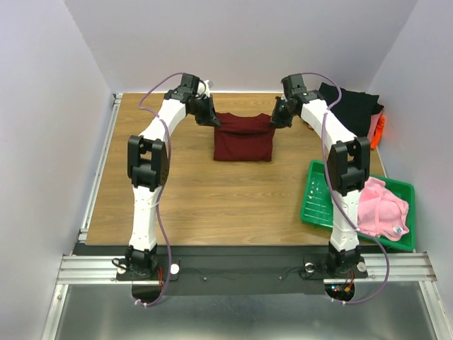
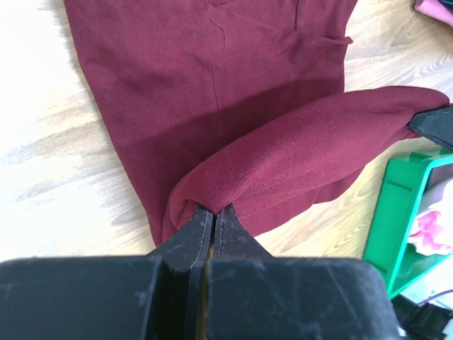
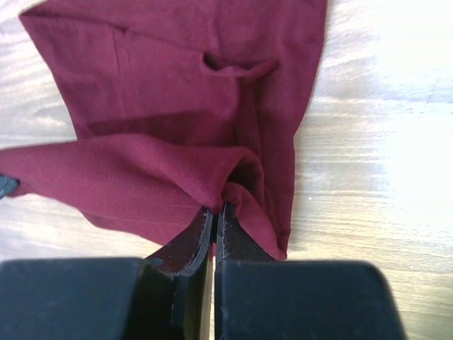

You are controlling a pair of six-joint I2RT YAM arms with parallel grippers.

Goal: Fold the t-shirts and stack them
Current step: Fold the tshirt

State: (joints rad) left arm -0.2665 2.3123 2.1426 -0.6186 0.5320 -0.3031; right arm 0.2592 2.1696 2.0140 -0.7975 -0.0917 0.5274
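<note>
The dark maroon t-shirt lies on the wooden table at the back centre, its near edge lifted between my two grippers. My left gripper is shut on the shirt's near left corner; the left wrist view shows the cloth pinched at my fingertips. My right gripper is shut on the near right corner; the right wrist view shows the cloth bunched at my fingertips. A light pink t-shirt lies in the green tray. A black folded shirt sits at the back right, with salmon and orange edges beside it.
The green tray stands at the right front, partly under my right arm; its corner shows in the left wrist view. White walls close in the table at the back and sides. Bare wood lies in front of the maroon shirt.
</note>
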